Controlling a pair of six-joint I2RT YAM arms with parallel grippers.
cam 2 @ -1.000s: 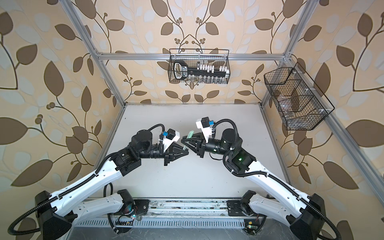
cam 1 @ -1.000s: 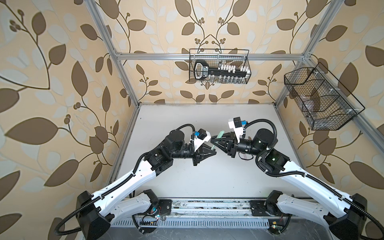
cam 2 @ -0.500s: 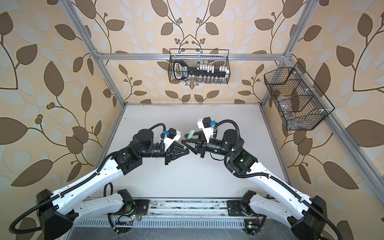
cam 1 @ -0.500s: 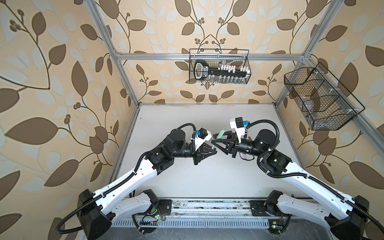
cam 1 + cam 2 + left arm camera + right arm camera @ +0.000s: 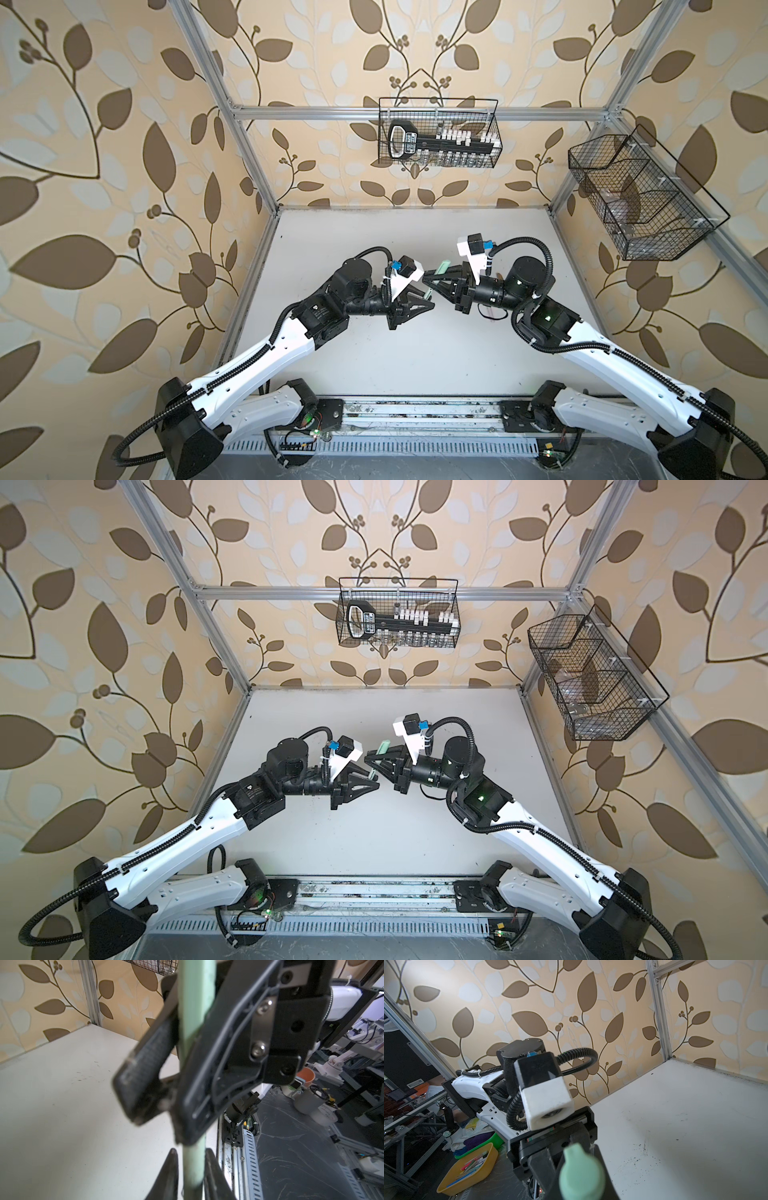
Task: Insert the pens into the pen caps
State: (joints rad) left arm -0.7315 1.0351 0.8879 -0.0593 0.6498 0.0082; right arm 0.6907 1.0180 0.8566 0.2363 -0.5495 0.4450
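There is a pale label point(image 5: 409, 140) on the black tool point(image 5: 453, 143) that lies in the wire basket point(image 5: 438, 100) on the back wall. Its letters are too small to read.

Above the middle of the table point(image 5: 415, 357) the two arms meet tip to tip. The right pincer point(image 5: 430, 283) is pressed together on the green pen point(image 5: 194, 1178) and grips it across the barrel, so the pen is in the air, clear of the table. In the left wrist view the pen runs between the ribbed pads point(image 5: 145, 1068) of this pincer.

The green cap point(image 5: 196, 991) sits on one end of the pen as a wider sleeve, with a small step where it ends. In both top views the cap point(image 5: 443, 266) points toward the back wall.

The left pincer point(image 5: 192, 1167) stands a little spread around the other end of the barrel, one finger on each side. A thin dark gap shows on one side. On the other side I cannot tell if the finger touches.
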